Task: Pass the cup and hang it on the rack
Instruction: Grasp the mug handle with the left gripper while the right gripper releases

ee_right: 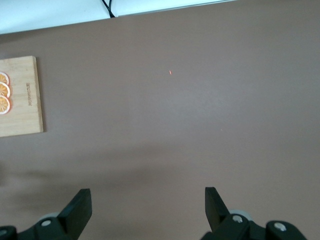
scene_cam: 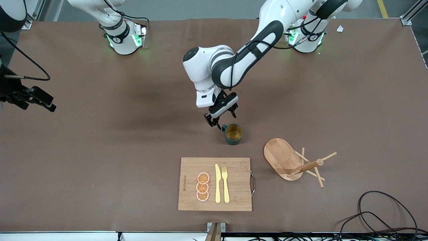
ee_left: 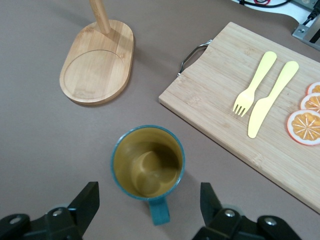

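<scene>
Now the left gripper (scene_cam: 221, 117), fingers apart, hovers over the cup's handle; the cup (scene_cam: 233, 134) stands upright between the cutting board (scene_cam: 215, 184) and the arm bases, the rack (scene_cam: 294, 161) beside it. It should descend squarely and pinch the handle. The right gripper (ee_right: 147, 207), spread wide, is moving; the front view shows most of it.

A small branded imprint on the cutting board (scene_cam: 214, 183), too tiny to read

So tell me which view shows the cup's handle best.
The left wrist view: the cup sits in its lower middle, handle pointing between the open left claw's fingers. The front view shows it small. The right wrist view shows no cup.
</scene>
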